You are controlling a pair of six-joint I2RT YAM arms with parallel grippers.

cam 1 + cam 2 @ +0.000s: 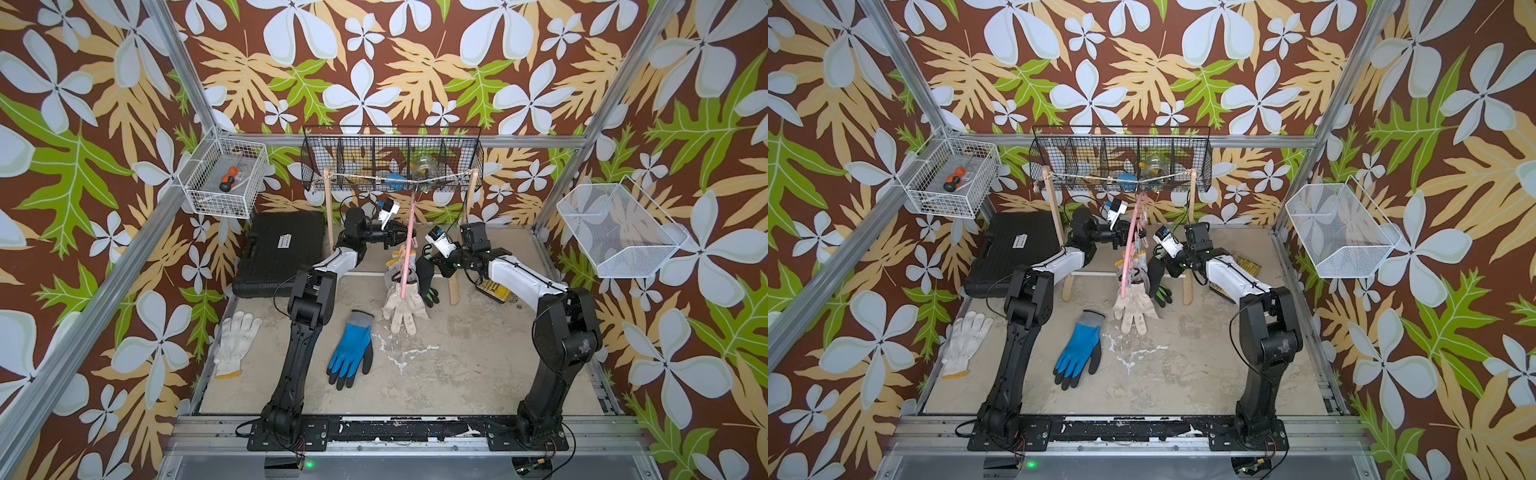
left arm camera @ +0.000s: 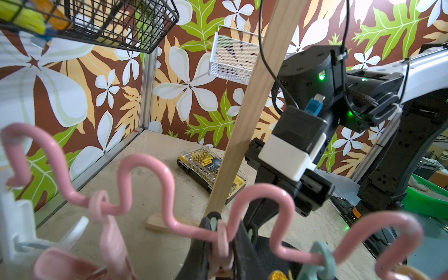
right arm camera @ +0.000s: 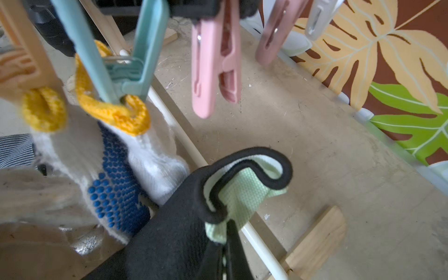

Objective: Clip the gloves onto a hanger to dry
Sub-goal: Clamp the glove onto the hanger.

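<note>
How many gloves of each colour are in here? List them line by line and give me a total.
white knit glove, flat on the table: 1
blue-and-black glove, flat on the table: 1
green-and-black glove, raised beside the hanger: 1
yellow-cuffed knit glove, clipped to the hanger: 1
beige glove, clipped to the hanger: 1
Total: 5; others may be hidden in the hanging bunch.

In a top view the pink hanger [image 1: 409,249] hangs at centre frame, with beige gloves [image 1: 402,305] dangling from it. The left gripper [image 1: 402,237] is closed against its upper part, and the right gripper [image 1: 430,261] pinches the cuff of a green-and-black glove [image 1: 426,280] just right of it. Lower down, a blue-and-black glove [image 1: 351,351] and, further left, a white glove [image 1: 235,343] lie flat on the table [image 1: 457,365].
</note>
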